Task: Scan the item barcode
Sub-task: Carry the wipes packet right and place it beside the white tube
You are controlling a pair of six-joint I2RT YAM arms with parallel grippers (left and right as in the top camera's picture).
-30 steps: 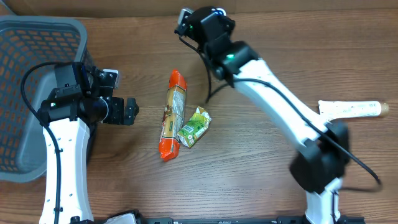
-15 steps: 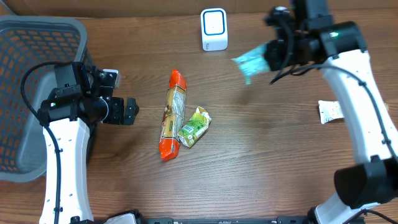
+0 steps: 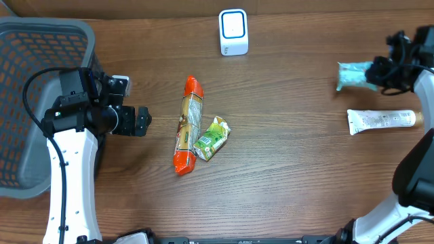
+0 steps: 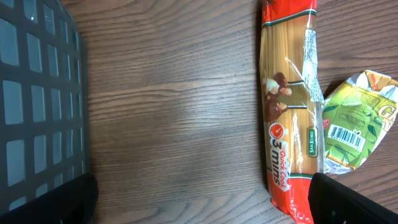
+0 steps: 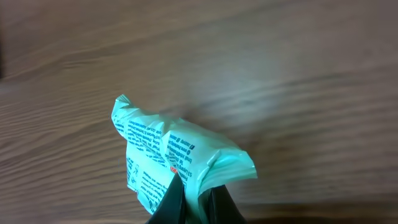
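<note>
Far left: grey mesh basket (image 3: 27,41). Beside it my left pincer (image 3: 142,122), spread wide, holding nothing, raised over the worktop (image 3: 285,169).

Centre: orange quick-cook pasta packet (image 3: 188,122) lying lengthwise, with a crumpled green pouch (image 3: 211,137) touching its lower right side. Top centre: white barcode scanner (image 3: 233,32), upright.

Right edge, upper: my right pincer (image 3: 375,73) pressed together on one corner of a teal packet (image 3: 354,73), held off the wood and well apart from the scanner. Below it a white tube (image 3: 380,120) lies flat.

Risks, as I judge them:
- The grip is on a thin fold of film. The packet hangs free and may twist or slip on any swing.
- The printed face may not end up square to the scanner, so it won't read.

View differences:
- Right wrist shows small print on the teal packet and the pinch itself. I cannot find a barcode there.
- Left wrist shows a clear barcode on the green pouch, which is unreadable from overhead.
- Only overhead shows the scanner and the tube.
</note>
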